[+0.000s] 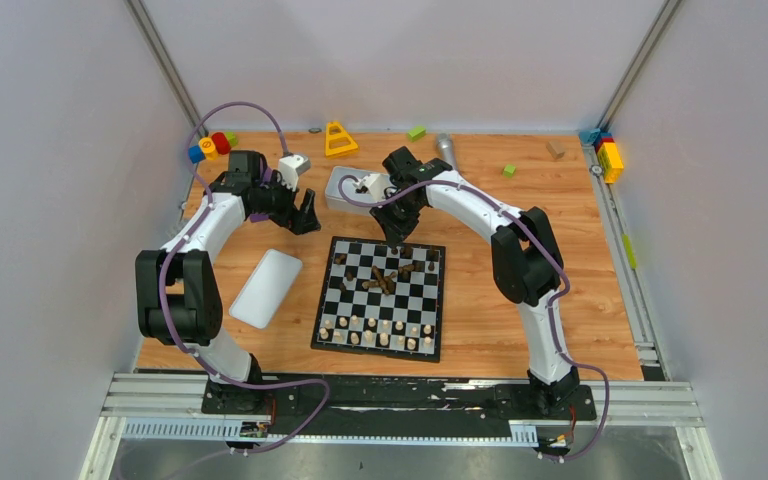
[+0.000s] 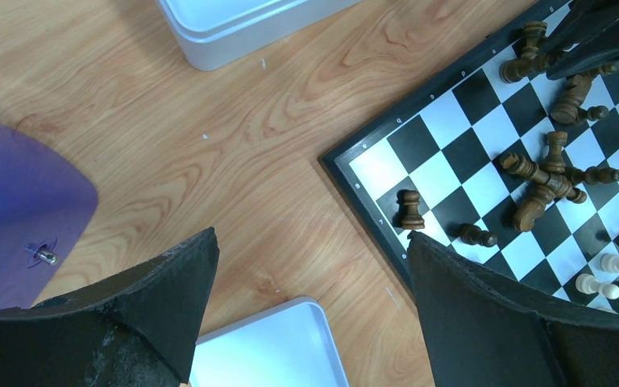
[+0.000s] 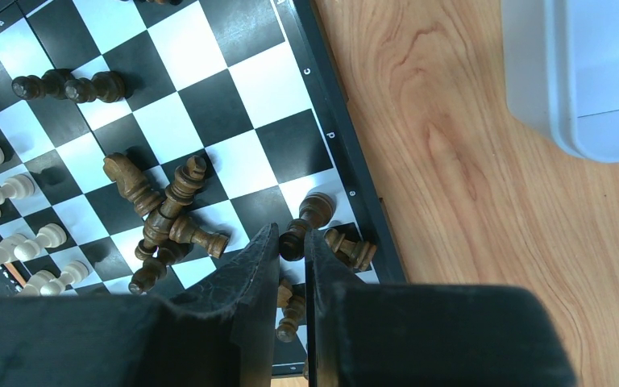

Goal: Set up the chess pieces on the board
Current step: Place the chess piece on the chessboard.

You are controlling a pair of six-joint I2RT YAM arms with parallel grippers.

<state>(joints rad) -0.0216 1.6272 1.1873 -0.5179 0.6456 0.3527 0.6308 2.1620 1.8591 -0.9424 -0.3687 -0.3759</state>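
Right pincer [image 3: 290,235], nearly closed, hovers among toppled dark chess pieces [image 3: 165,205] on the board [image 3: 234,72], grip unclear; left pincer [image 2: 310,240] gapes empty. Next, likely: pinch one cleanly.

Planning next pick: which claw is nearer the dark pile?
Right. The right claw hangs over the board's far edge by the pile; the left claw hovers off the board, past its far-left corner.

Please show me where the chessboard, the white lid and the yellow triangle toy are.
chessboard [image 1: 408,305], top view, a bare square
white lid [image 1: 266,288], top view, its middle
yellow triangle toy [image 1: 340,150], top view, its base
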